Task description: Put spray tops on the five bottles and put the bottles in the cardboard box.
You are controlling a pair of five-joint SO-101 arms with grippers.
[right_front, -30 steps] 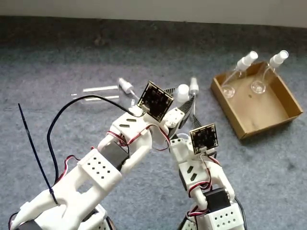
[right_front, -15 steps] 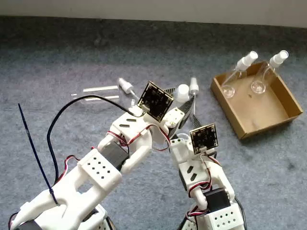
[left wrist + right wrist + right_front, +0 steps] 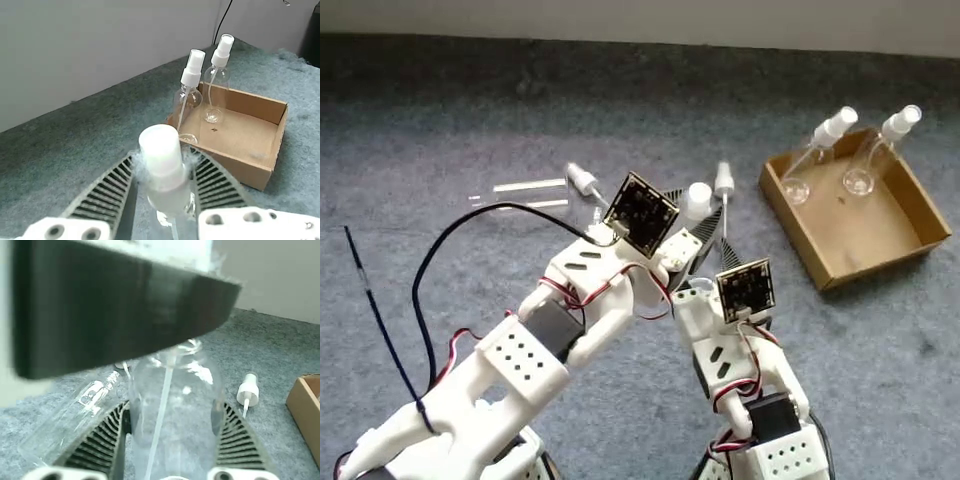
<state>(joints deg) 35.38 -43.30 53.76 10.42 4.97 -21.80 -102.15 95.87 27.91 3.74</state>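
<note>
Clasping bottle (image 3: 172, 405) and spray top (image 3: 160, 150), jaws stacked.

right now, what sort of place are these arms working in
Probably an indoor hobby or lab setup: a grey carpet-like surface, a plain pale wall behind it, and a cardboard box holding two spray bottles.

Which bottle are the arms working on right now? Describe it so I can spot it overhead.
From the cardboard box at the high view's right side, look left to the middle. The clear bottle there stands upright in the right gripper, with the left gripper shut on its white spray top; the box's two capped bottles are held by nothing.
</note>
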